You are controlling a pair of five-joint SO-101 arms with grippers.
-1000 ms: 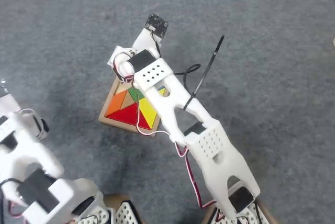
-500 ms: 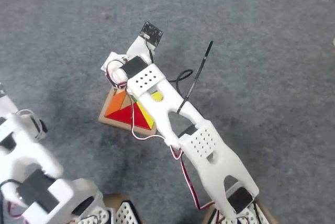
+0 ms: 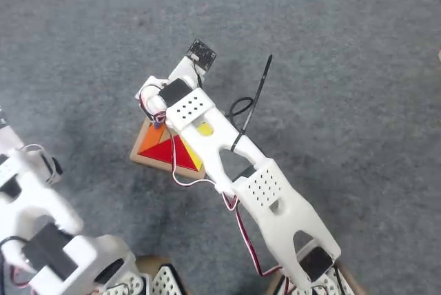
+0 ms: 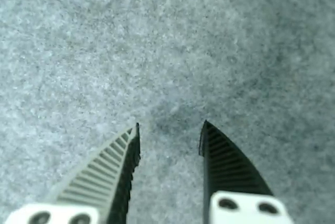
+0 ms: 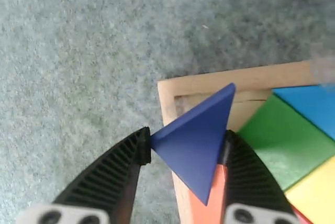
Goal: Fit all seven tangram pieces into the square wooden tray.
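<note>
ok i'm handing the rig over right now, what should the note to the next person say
Right gripper: fingers opening around the dark blue triangle, over the bare corner of the wooden tray.
Left gripper: open, empty, over the grey carpet.
Done: green piece, light blue piece, yellow piece, orange piece and red piece lie in the tray; the arm hides the rest.
Left: seat the dark blue triangle in that corner, then check that all seven are in.
</note>
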